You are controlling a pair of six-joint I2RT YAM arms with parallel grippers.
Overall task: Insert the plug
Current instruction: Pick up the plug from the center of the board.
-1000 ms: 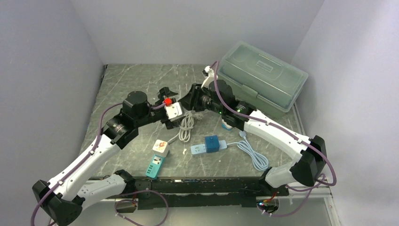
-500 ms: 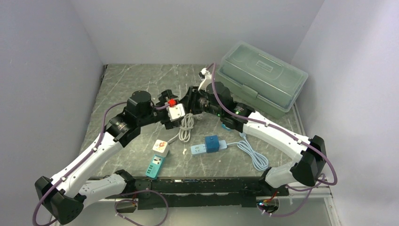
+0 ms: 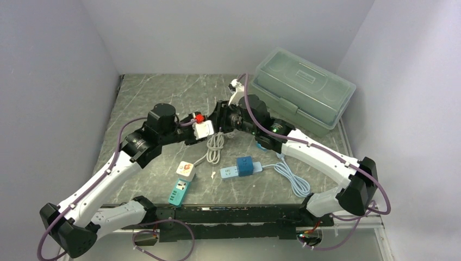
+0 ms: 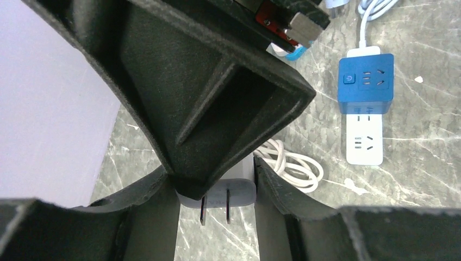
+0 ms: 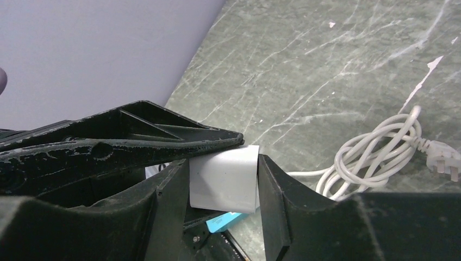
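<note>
White plug (image 3: 204, 129) held above mid-table (image 3: 157, 92), prongs and long axis pointing back toward the left wrist, left gripper (image 4: 216, 190) pinching its sides, right gripper (image 5: 224, 168) clamped on its far end.

Pretty clearly a robotics lab test cell: plain pale walls (image 3: 217, 32) boxing in a marble-look table (image 3: 157, 92), robot arms (image 3: 103, 182) bolted along the near edge, plastic toolbox (image 3: 301, 87) far right.
</note>
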